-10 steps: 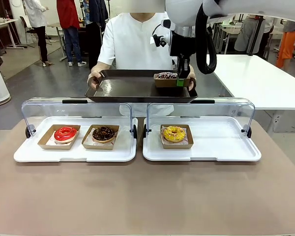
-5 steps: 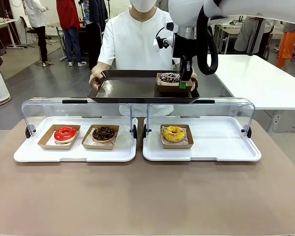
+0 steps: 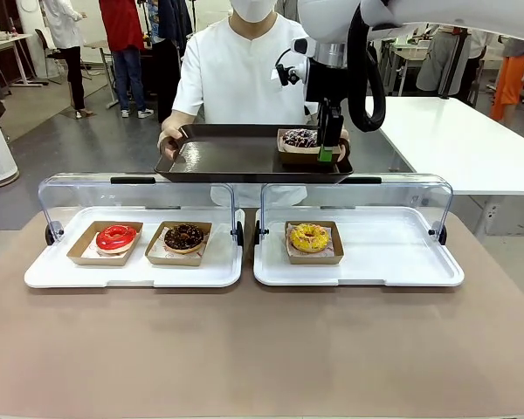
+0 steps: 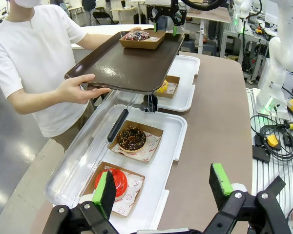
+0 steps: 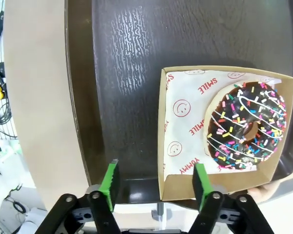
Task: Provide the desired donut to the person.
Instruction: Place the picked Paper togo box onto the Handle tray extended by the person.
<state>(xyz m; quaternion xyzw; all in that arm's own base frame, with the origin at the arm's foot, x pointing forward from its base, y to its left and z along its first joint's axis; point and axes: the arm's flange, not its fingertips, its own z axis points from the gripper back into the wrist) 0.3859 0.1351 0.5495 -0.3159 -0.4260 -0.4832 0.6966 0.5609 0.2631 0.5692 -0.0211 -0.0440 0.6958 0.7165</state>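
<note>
Two empty grippers: my right gripper (image 5: 155, 187) stands parted astride the box (image 5: 178, 191) wall, leaving the donut (image 5: 229, 131) on the far tray (image 3: 227, 157) the person (image 3: 236, 78) holds level to receive it, my left gripper (image 4: 163, 187) wide open off to the left of the left case (image 4: 172, 146).

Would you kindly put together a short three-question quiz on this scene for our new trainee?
1. True or false: the sprinkled donut sits in its box on the tray held by the person.
2. How many donuts lie in the left case and the right case on the table, taken together? A) two B) three C) four
3. Fill in: the robot's right hand, at the box's edge, is ____ (open or shut).
Key: 1 true; 2 B; 3 open.
</note>
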